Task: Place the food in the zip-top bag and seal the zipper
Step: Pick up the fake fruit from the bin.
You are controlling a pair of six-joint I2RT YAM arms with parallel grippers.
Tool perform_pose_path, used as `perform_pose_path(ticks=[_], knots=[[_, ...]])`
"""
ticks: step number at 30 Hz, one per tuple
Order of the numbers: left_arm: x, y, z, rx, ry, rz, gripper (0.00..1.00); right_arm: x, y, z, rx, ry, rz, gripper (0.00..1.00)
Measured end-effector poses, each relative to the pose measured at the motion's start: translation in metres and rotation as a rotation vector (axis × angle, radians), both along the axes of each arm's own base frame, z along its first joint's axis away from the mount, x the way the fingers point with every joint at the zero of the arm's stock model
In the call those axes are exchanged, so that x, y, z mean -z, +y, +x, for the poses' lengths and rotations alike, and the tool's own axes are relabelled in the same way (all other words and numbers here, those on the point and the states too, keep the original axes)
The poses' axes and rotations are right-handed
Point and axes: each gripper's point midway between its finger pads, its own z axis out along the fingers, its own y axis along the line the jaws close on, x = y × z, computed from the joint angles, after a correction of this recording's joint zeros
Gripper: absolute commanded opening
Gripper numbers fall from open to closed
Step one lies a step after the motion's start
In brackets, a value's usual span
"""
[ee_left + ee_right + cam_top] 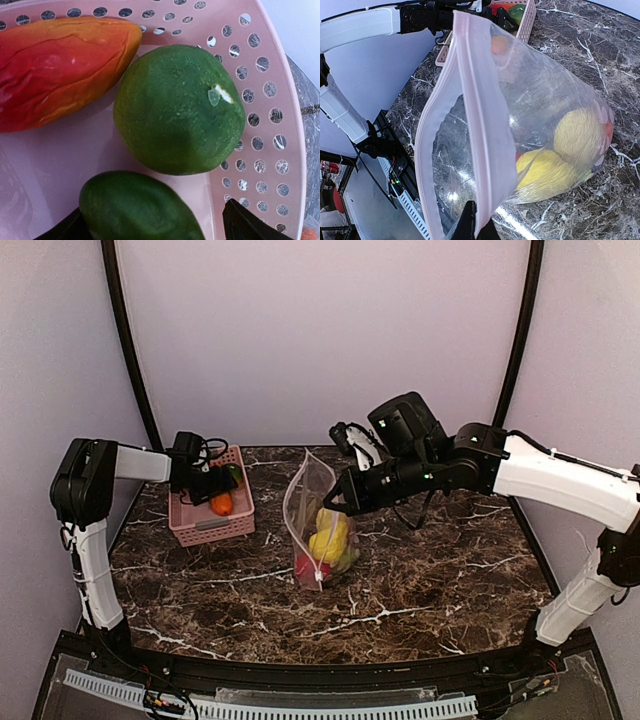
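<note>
Now the left gripper is hovering open in the basket, jaws straddling the dark green food, while the right gripper is pinching the zip-top bag's zipper just rightward.

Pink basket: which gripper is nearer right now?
Left. The left gripper is down in the pink basket, open astride a green fruit; the right gripper is well apart, shut on the rim of the zip-top bag.

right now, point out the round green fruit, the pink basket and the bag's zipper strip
round green fruit (180, 110): left wrist view, middle of its rind
pink basket (208, 528): top view, its near wall
zipper strip (482, 100): right wrist view, midway along the pink band
</note>
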Motion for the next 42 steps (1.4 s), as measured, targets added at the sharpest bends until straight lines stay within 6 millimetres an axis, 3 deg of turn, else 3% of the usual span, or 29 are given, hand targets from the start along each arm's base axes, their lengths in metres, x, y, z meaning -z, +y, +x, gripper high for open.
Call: perform_pose_path(ticks=[11,23,27,30,37,40,42], knots=[[-0.002,-0.003,0.002,0.014,-0.004,-0.011,0.61,-0.002,0.001,0.0,0.0,0.0,0.001,0.0],[-0.003,-0.002,0.002,0.02,-0.01,-0.002,0.55,-0.002,0.001,0.001,0.002,0.002,0.001,0.0],[-0.014,0.0,-0.007,0.017,-0.024,-0.001,0.55,-0.002,0.001,0.001,0.002,0.002,0.0,0.0],[-0.045,0.001,-0.016,0.013,-0.08,-0.014,0.55,-0.002,0.001,0.001,0.001,0.002,-0.001,0.0],[-0.164,0.001,-0.047,0.024,-0.34,-0.085,0.55,-0.002,0.001,0.0,0.0,0.002,-0.004,0.0],[-0.194,-0.006,-0.069,0.068,-0.404,-0.14,0.55,-0.002,0.001,0.001,-0.001,0.001,-0.004,0.0],[-0.203,-0.016,-0.082,0.113,-0.418,-0.172,0.55,-0.002,0.001,0.0,-0.002,0.0,-0.004,0.0]])
